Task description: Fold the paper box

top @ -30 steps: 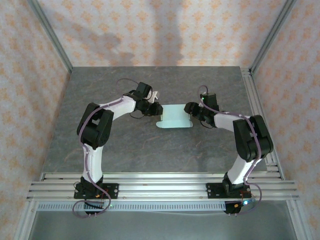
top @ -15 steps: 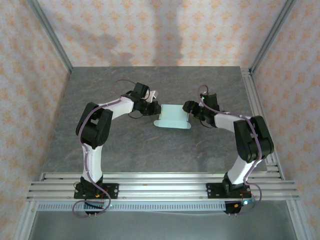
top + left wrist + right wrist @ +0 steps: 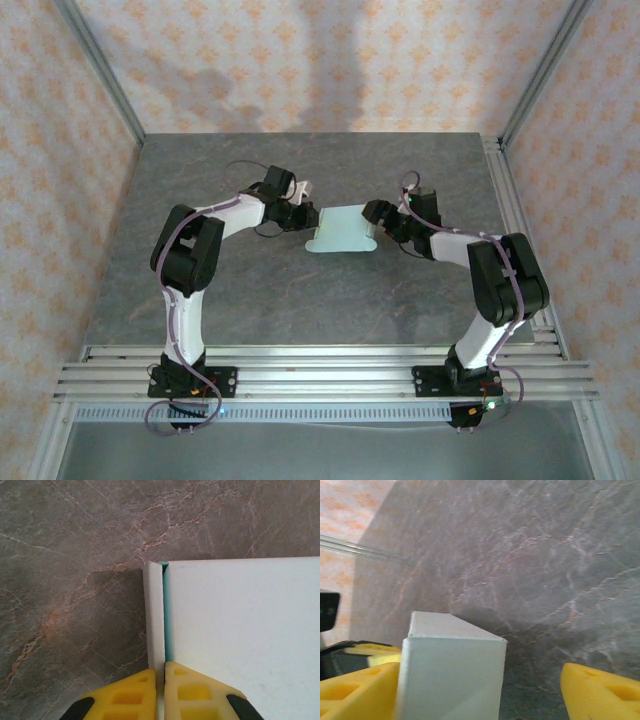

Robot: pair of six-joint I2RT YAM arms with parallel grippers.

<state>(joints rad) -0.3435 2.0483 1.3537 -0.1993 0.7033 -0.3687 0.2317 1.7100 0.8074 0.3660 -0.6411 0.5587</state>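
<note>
Mid-table, a shade toward the far edge, the paper box [image 3: 343, 229] sits half-formed: a pale card shell with a rounded flap lying flat on the table [image 3: 250, 290] along its near side. The left gripper [image 3: 160, 680] is pinched tight on the box's thin left wall, where a folded strip lies against it. The right gripper [image 3: 374, 216] stands wide at the opposite end, one finger just beside the raised card, the other well clear. To my eye the step is setting that right end. Keep the left pinch steady as an anchor and close gently and squarely. Don't shove sideways, as card this thin would likely buckle or skid.
</note>
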